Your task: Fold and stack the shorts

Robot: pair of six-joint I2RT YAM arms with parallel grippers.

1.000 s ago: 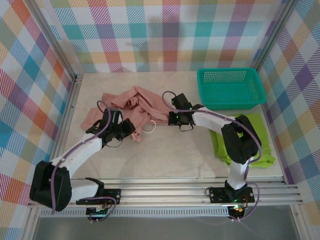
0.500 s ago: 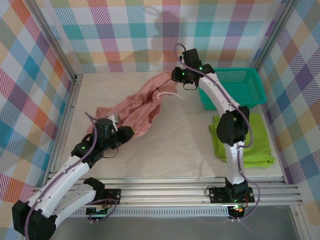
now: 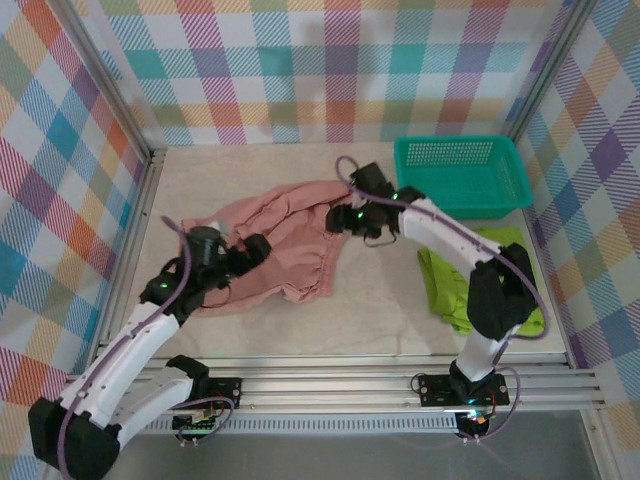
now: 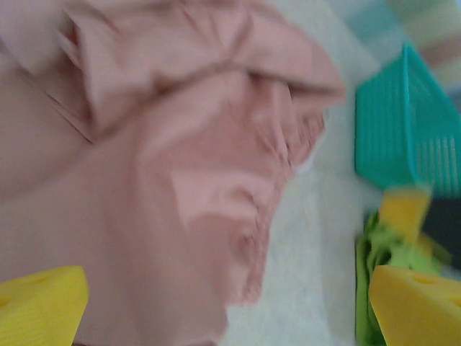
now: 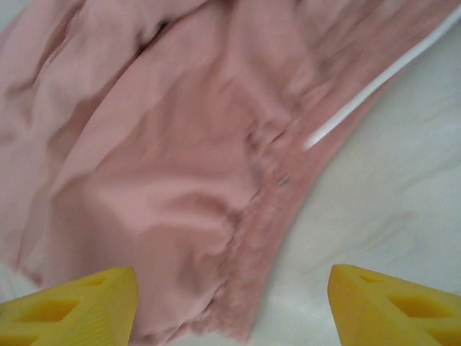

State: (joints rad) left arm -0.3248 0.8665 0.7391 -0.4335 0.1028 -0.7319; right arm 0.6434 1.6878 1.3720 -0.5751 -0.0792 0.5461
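Salmon-pink cloth lies spread but rumpled on the pale table (image 3: 380,310), well to the left of the teal basket (image 3: 460,205). These are the pink shorts (image 3: 285,245). Their gathered waistband (image 5: 259,209) runs along the edge facing the basket, and a white drawstring (image 5: 374,90) trails from it. The lime green shorts (image 3: 500,290) lie in a flat bundle just on the near side of the basket, partly under the right arm.

We see both grippers well above the pink shorts. The left gripper (image 3: 252,250) is at the side of the cloth farthest from the basket. In its wrist view its yellow fingers (image 4: 39,306) stand wide apart with nothing pinched between them. The right gripper (image 3: 345,218) is at the side nearest the basket. Its fingers (image 5: 72,303) are also spread wide and hold nothing, and the cloth lies loose beneath them.

We judge the step in hand to be laying the pink shorts flat, ready for a fold. To do it well, we would first smooth the deep creases and the turned-over flap on the side away from the basket. Then each gripper would take a matching point, one at the waistband and one at the leg hem, pinching every layer there. Catching only the top layer would probably drag the cloth back into a bunch. We would tuck the drawstring inside the fold and line up the edges before carrying the shorts toward the green pair by the basket.
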